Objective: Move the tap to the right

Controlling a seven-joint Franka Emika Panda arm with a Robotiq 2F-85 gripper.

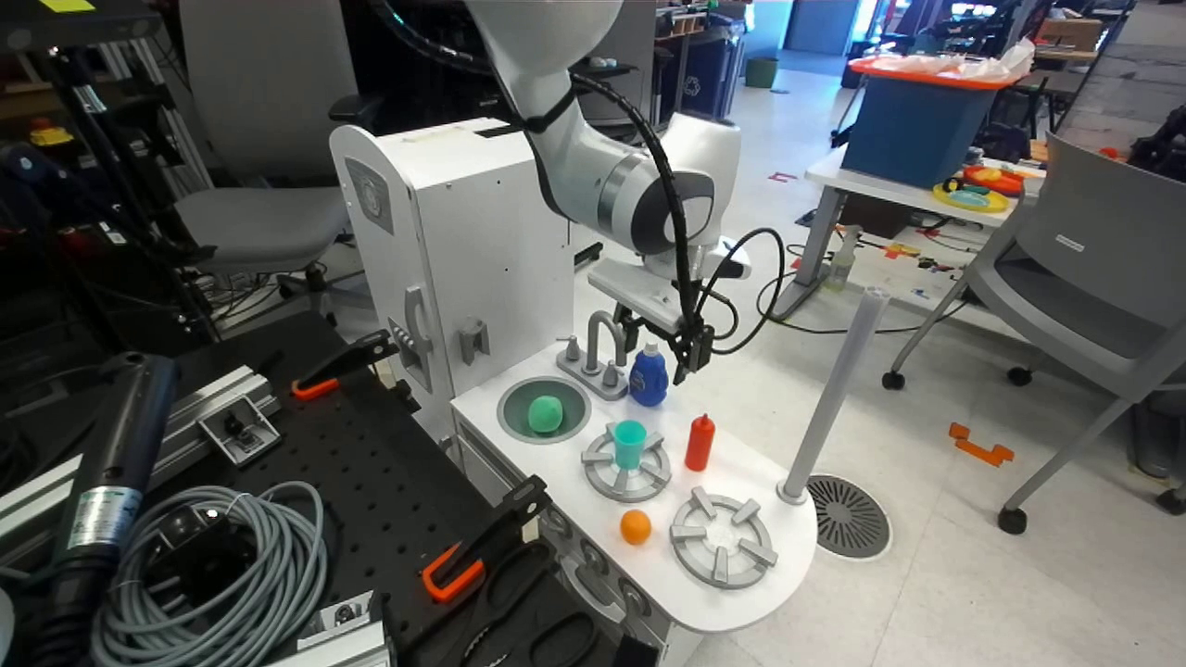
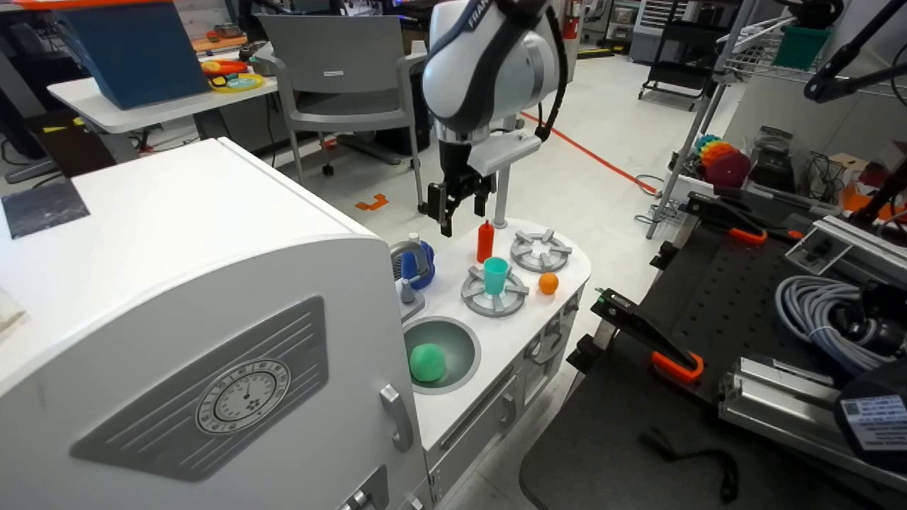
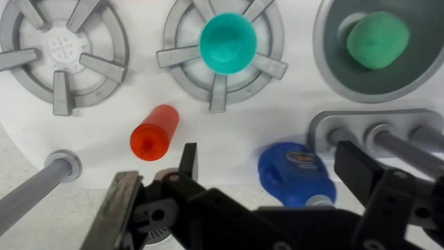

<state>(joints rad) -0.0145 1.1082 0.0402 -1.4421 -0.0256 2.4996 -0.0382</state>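
Note:
The tap (image 1: 593, 347) is silver-grey with an arched spout and a knob on each side. It stands upright on the white toy kitchen counter, behind the sink. In an exterior view (image 2: 411, 246), the toy fridge hides part of it. In the wrist view the tap (image 3: 406, 149) lies at the right, partly behind the right finger. My gripper (image 1: 658, 350) is open and empty, in the air above the counter's back edge, beside the tap. It also shows in an exterior view (image 2: 463, 219). In the wrist view its fingers (image 3: 267, 147) stand apart, with the blue bottle seen between them.
The blue bottle (image 1: 649, 378) stands close beside the tap. The sink (image 1: 508, 421) holds a green ball (image 1: 545, 414). A teal cup (image 1: 630, 445) stands on a burner. A red bottle (image 1: 700, 443), an orange ball (image 1: 636, 526), a grey pole (image 1: 834, 398) and a tall fridge (image 1: 491, 250) are near.

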